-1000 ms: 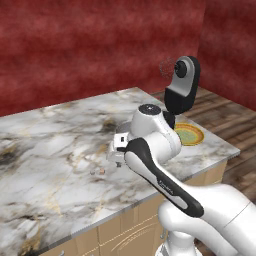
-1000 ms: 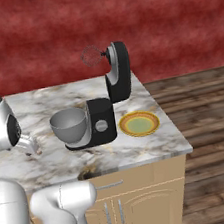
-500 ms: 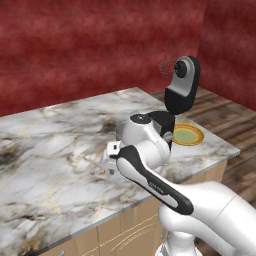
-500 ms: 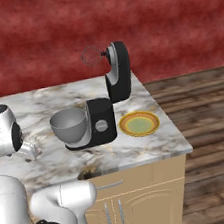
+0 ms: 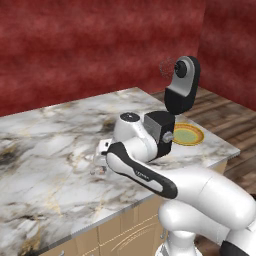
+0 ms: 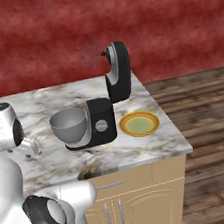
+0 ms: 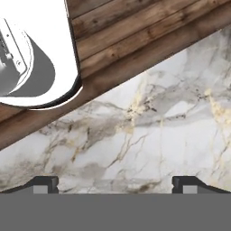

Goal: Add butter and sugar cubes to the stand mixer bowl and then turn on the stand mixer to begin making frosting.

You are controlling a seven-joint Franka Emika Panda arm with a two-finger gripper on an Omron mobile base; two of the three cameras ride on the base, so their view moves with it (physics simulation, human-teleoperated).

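Over the last second the arm has swung and folded lower over the marble bench; in the right base view its wrist has moved further in from the left edge toward the mixer, while the mixer, bowl and plate have kept their places.

The hand looks straight down at bare marble near the bench's edge, with wooden floor beyond it. Its two dark fingertips stand far apart at the bottom corners of the hand view, spread as wide as they go, and nothing lies between them; the hand holds nothing. In the left base view the hand hangs low, just above the bench, near its front edge and left of the mixer.

Further out, the stand mixer stands on the right part of the bench, its black-and-silver head tilted up and back, the whisk a faint wire shape in the air. The stand mixer bowl sits on the mixer's base, on the side nearer the arm; its inside cannot be made out. A flat yellow-rimmed plate lies just beyond the mixer, toward the bench's right end. The sugar cubes cannot be made out in these views.
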